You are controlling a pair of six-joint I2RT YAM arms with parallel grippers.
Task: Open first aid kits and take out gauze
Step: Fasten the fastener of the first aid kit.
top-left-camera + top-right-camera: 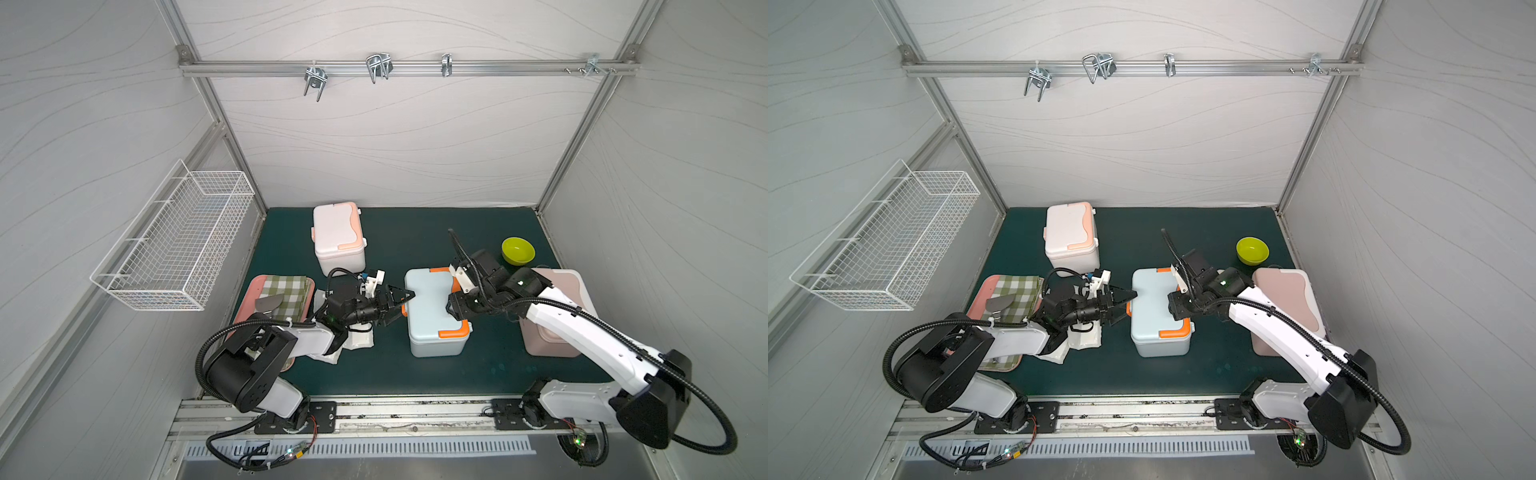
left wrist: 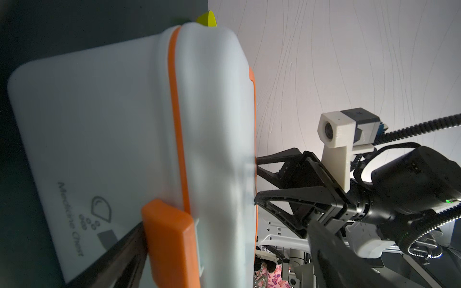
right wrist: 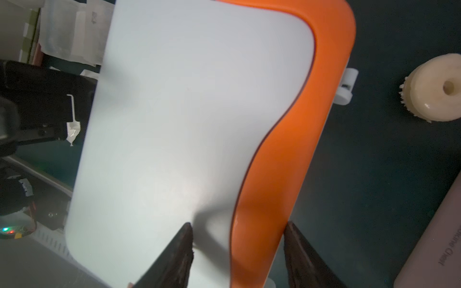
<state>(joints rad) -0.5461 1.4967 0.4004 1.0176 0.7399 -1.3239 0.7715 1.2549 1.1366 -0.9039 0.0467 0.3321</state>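
The pale blue first aid kit [image 1: 432, 320] with orange trim stands mid-table, lid down. My left gripper [image 1: 398, 308] is open wide at its left side; in the left wrist view its fingers [image 2: 119, 251] straddle the lid edge and the orange clasp [image 2: 169, 239]. My right gripper [image 3: 239, 237] reaches over the lid from the right. Its fingers stand on either side of the orange handle [image 3: 279, 154], one touching it, the other a gap away. The white kit [image 1: 338, 237] stands behind, the pink kit [image 1: 561, 286] under the right arm. Gauze pouches [image 1: 359, 340] lie under the left wrist.
A green bowl [image 1: 518, 250] sits at the back right. The pink tray [image 1: 249, 307] with checked cloth lies at the left under my left arm. A wire basket [image 1: 174, 241] hangs on the left wall. A cream round brush [image 3: 434, 89] lies to the right of the blue kit.
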